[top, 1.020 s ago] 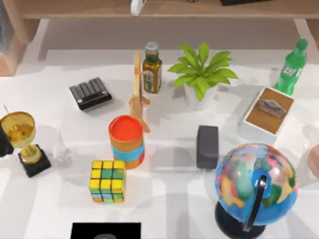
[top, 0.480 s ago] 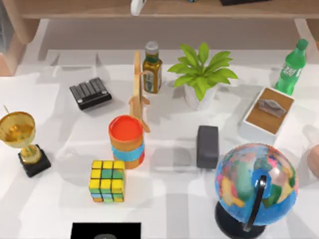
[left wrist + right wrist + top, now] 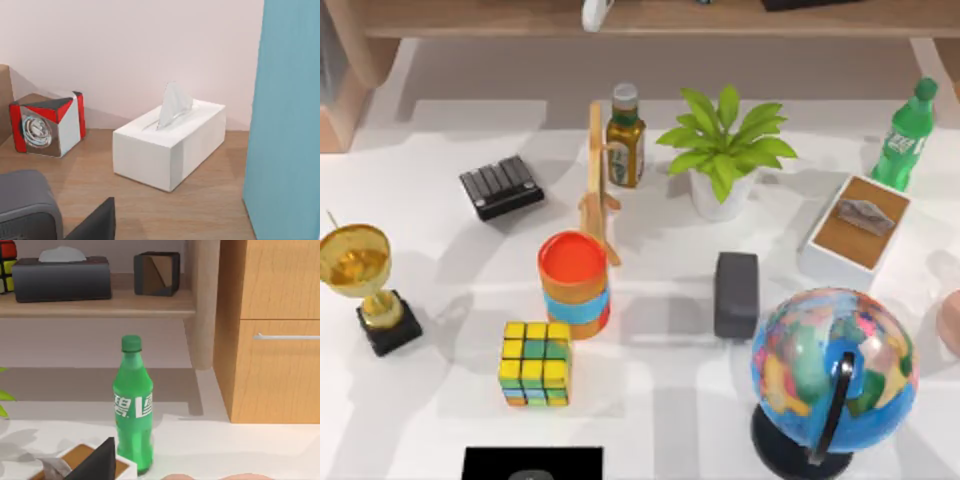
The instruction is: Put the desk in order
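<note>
While the trophy (image 3: 362,283) stays, shadows shifted across the desk (image 3: 650,400).

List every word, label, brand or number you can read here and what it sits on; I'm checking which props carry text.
Green bottle: a white label with characters on it, too blurred to read.
Olive oil bottle: a label, too small to read.
Red and white box on the shelf: a round graphic, no legible words.
Globe: coloured patches, no readable names.
White tissue box, cube, trophy: no text.
</note>
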Controlling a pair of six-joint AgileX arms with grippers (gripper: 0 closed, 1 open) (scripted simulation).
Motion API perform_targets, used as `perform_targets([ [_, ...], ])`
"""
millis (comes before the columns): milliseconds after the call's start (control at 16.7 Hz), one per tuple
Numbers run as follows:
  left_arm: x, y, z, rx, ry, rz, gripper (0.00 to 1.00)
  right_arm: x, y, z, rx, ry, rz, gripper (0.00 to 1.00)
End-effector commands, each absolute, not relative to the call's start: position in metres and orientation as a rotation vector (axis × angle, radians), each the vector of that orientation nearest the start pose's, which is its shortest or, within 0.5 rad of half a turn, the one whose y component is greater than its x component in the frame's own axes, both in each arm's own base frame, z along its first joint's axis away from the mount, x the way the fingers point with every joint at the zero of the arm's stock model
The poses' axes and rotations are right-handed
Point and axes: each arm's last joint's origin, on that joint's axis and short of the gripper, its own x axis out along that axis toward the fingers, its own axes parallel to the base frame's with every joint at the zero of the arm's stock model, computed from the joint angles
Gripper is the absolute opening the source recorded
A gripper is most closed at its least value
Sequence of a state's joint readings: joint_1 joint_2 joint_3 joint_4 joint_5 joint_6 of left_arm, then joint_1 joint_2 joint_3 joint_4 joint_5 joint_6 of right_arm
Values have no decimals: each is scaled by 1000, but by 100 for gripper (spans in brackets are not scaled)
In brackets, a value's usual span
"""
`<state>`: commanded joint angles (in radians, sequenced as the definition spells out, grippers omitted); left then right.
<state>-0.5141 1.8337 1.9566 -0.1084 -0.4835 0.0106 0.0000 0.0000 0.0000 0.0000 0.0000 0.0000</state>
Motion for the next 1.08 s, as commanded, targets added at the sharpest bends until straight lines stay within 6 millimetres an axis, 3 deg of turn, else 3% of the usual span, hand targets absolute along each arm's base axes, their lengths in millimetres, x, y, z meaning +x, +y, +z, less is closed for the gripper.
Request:
perform_targets([
  [180,402,-223,437,-12,-9,-14,100,106,-1,160,0,0,0,100],
  [300,408,-235,433,-13,-10,-17,100,106,-1,160,0,0,0,100],
  [720,410,-235,432,-13,-10,-16,100,106,-1,160,0,0,0,100],
  [1080,426,-237,433,-13,-11,-17,100,106,-1,160,0,0,0,100],
])
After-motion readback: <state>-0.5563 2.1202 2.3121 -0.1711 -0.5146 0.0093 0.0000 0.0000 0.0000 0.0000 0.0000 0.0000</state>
